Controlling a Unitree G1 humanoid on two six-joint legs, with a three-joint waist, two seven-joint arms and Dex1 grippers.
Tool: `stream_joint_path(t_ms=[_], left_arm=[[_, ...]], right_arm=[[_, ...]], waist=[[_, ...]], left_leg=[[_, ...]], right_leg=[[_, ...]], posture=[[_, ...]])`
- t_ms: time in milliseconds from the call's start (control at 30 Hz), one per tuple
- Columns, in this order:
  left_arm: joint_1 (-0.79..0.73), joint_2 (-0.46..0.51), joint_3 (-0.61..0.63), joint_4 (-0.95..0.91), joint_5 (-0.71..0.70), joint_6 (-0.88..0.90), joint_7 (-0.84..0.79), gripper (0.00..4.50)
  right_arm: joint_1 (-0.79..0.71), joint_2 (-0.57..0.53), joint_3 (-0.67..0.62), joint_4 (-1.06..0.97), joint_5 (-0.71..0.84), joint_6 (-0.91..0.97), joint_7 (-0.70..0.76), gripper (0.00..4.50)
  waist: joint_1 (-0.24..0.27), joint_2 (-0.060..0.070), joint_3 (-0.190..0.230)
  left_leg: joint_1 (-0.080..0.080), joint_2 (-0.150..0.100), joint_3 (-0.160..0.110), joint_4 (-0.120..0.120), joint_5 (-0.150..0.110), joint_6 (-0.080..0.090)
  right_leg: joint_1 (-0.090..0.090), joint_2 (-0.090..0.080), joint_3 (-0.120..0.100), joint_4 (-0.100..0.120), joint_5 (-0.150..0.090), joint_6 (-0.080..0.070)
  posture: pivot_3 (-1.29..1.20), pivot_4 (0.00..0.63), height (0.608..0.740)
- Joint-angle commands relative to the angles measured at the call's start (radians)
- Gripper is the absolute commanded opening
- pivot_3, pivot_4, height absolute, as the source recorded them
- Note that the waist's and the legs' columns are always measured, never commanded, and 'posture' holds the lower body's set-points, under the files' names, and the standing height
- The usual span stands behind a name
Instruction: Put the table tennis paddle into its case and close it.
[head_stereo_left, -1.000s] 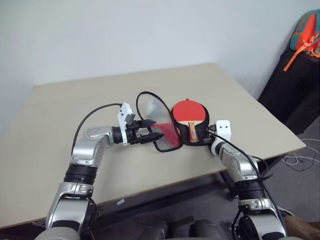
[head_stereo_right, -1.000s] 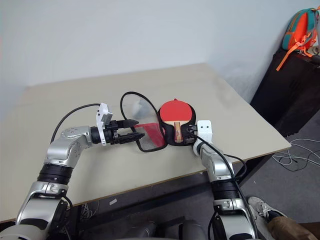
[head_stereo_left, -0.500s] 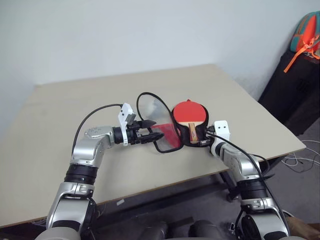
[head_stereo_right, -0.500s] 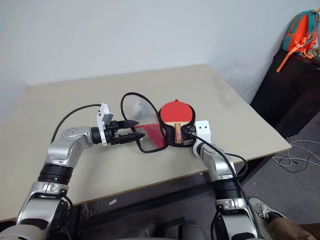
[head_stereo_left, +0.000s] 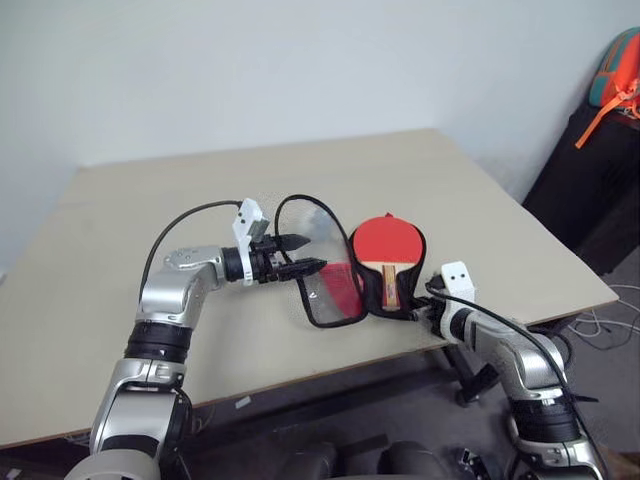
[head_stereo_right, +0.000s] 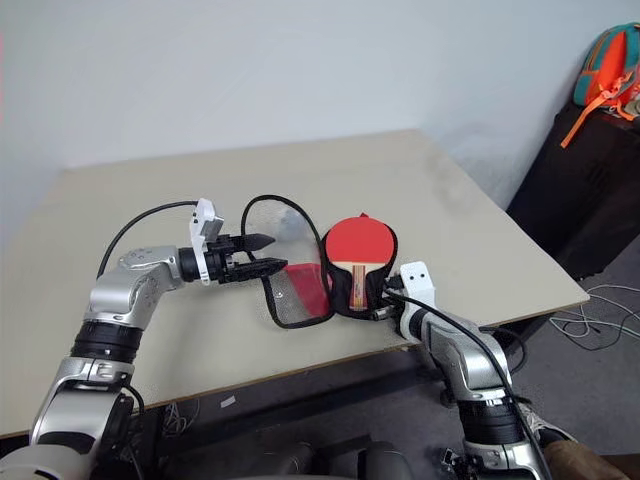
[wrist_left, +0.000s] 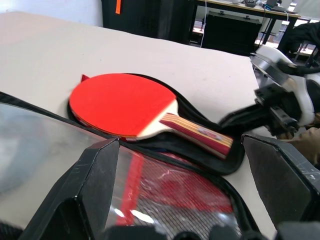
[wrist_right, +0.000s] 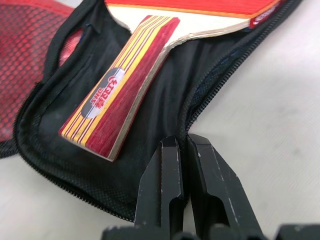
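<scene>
right pincer (wrist_right: 181, 150) pinching case (wrist_right: 150, 130) rim, paddle (head_stereo_left: 386, 245) inside, left pincer (head_stereo_left: 305, 254) spread

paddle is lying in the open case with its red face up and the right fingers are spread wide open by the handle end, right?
Not quite: the right gripper's fingers are shut together, as the right wrist view shows. The red-faced, wooden-handled table tennis paddle does lie face up in the open black zippered fabric case.

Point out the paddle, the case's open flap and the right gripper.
paddle (head_stereo_left: 388, 238): left eye view, on the red rubber face.
case's open flap (head_stereo_left: 318, 235): left eye view, on the clear window.
right gripper (wrist_right: 186, 165): right wrist view, between the shut fingertips.
</scene>
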Motion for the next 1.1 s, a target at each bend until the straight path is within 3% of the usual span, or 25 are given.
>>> stream_joint_path(t_ms=[33,267,500,667,900,1100], left_arm=[[-0.035,0.017,0.026,-0.031,-0.017,0.003,-0.012,4.2],[-0.046,0.022,0.022,-0.012,-0.01,0.004,-0.027,4.2],[-0.045,0.029,0.014,-0.006,-0.007,-0.015,-0.075,4.35],[-0.048,0.04,0.017,0.004,-0.003,-0.018,-0.095,4.5],[-0.059,0.054,0.026,0.007,-0.009,-0.003,-0.103,4.5],[-0.116,0.07,0.072,0.069,-0.034,0.028,-0.094,4.5]], right_arm=[[0.039,-0.018,0.032,-0.073,0.042,0.039,0.033,0.04],[0.141,-0.057,0.034,-0.205,0.09,0.055,0.066,0.04],[0.129,-0.048,-0.007,-0.172,0.125,0.09,0.051,0.01],[0.105,-0.06,-0.047,-0.18,0.152,0.107,0.05,1.37],[0.073,-0.068,-0.117,-0.185,0.176,0.041,0.051,3.64],[0.029,-0.055,-0.209,-0.175,0.211,-0.112,0.067,3.64]], waist=[[0.007,0.0,0.0],[0.017,-0.001,0.0],[0.029,-0.001,-0.001],[0.032,-0.001,-0.001],[0.04,-0.001,-0.001],[0.04,-0.001,-0.001]], left_leg=[[0.0,0.0,0.0,0.0,0.0,0.0],[0.0,0.0,0.0,0.002,-0.001,0.001],[0.0,0.0,0.0,0.003,-0.001,0.001],[0.0,0.0,0.0,0.004,-0.001,0.001],[-0.001,0.0,0.0,0.005,-0.001,0.002],[-0.001,0.0,0.0,0.005,-0.001,0.002]], right_leg=[[0.0,0.0,0.0,0.0,0.0,0.0],[0.001,0.0,0.0,0.0,0.0,0.0],[0.001,0.0,-0.001,0.0,0.0,0.0],[0.002,0.0,-0.001,0.0,0.0,0.0],[0.002,0.0,-0.001,0.0,0.0,0.0],[0.002,0.0,-0.001,0.0,0.0,0.0]], posture=[[0.0,0.0,0.74],[0.0,0.0,0.74],[0.0,0.0,0.74],[0.0,0.0,0.74],[0.0,0.0,0.74],[0.0,0.0,0.74]])
